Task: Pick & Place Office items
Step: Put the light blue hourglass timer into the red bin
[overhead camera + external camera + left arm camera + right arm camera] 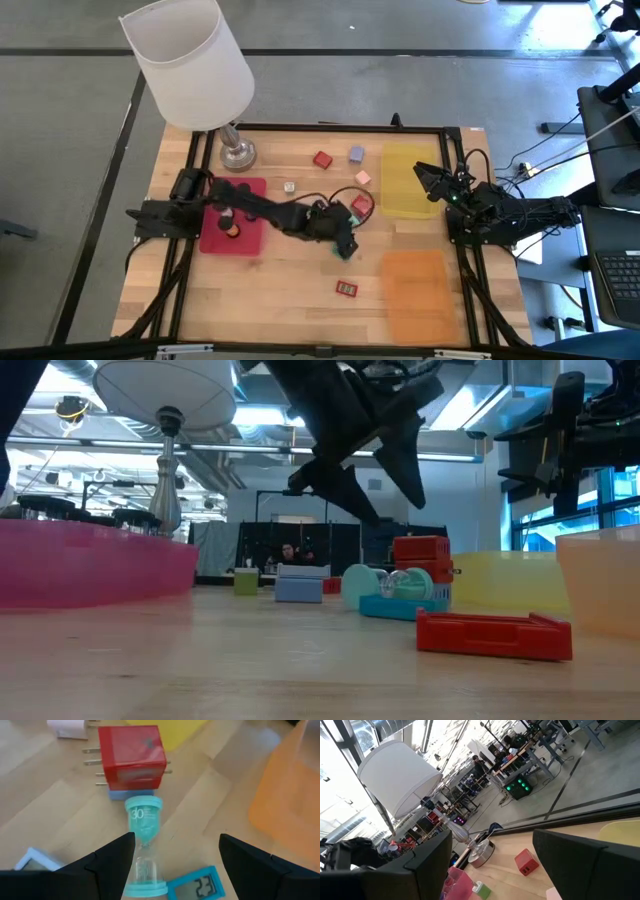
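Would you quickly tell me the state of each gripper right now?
Left gripper: open, empty, above the teal sand timer.
Right gripper: open, empty, waiting over the yellow mat.

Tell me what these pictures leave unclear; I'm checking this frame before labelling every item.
- Items on the red mat, high view: partly under the left arm, too small to identify.
- Sand timer, left wrist view: lower end cut off by the left gripper finger.
- Small white piece, high view: too small.
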### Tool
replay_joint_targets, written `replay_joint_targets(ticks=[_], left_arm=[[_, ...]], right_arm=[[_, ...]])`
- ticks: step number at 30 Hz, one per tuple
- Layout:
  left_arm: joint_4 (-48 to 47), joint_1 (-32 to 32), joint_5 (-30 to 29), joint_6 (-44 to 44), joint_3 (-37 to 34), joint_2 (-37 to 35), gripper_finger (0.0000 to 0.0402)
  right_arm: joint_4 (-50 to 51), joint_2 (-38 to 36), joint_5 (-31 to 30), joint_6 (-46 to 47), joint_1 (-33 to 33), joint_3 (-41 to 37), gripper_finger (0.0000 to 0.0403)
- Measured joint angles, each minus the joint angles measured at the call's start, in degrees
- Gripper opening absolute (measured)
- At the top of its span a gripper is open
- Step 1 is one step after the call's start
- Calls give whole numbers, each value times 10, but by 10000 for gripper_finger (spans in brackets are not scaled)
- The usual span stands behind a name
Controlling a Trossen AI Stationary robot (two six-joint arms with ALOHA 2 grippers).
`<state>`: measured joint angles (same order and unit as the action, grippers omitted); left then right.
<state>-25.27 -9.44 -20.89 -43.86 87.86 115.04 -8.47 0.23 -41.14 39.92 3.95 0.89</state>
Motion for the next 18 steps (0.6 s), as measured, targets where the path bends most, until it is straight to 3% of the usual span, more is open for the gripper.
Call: replay_joint_targets(ticks=[6, 18], left_arm=[[-47, 30, 88, 18, 19, 1, 286], [-51, 40, 127, 55, 19, 36, 286]], right_arm=[[0, 0, 0, 0, 0, 0, 281], [0, 0, 0, 0, 0, 0, 281]])
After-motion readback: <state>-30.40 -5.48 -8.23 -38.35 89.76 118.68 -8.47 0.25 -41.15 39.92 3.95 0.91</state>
